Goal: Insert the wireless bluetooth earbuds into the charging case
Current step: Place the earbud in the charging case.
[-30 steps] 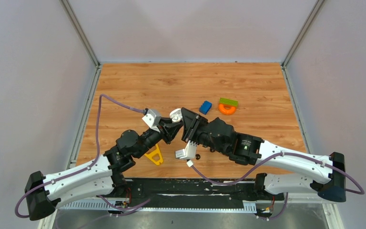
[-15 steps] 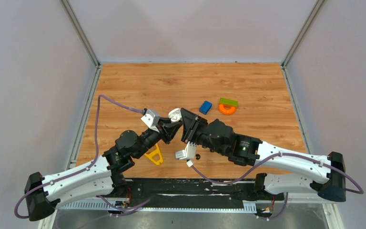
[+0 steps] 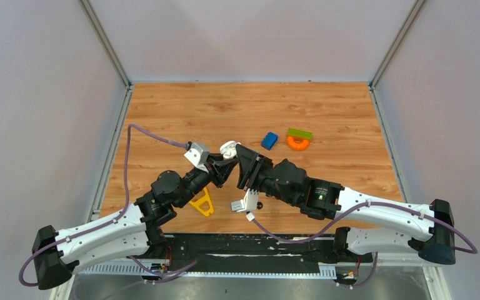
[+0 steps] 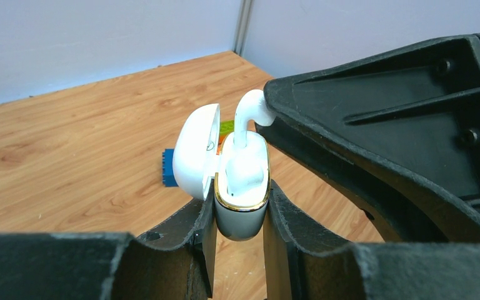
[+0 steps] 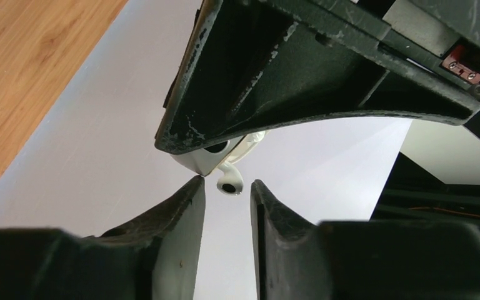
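The left fingers are clenched on the charging case and hold it above the surface with its lid open. One white earbud stands in the case (head still sticking out). The right fingers are released, apart on both sides of its head

The right end effector widens its jaws around the white earbud, and the charging case drifts slightly away from the blue block.
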### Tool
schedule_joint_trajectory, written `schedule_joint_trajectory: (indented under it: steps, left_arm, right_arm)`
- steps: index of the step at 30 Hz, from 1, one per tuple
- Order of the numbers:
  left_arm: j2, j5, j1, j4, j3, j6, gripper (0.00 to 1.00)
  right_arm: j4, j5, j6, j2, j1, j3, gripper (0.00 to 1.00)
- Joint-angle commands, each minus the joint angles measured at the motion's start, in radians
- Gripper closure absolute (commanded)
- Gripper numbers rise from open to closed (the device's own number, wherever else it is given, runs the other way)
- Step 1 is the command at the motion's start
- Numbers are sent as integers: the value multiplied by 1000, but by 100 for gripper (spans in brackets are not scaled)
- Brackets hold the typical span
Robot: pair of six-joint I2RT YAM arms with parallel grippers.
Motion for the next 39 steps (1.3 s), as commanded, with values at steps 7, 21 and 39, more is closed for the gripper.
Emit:
schedule_joint_trajectory:
  steps: [7,21,39]
  left_arm:
    - [-1,-10,-3,85,7,13,100]
    - [-15,68,-2,136,-64,99,100]
    - [-92,371,-1,15,-89,180,100]
  right_arm:
    - [-149,12,129,-5,17,148,44]
    - [-1085,-390,824,143,-63,807,39]
    - [-1428,-936,987,415,-417,1010,76]
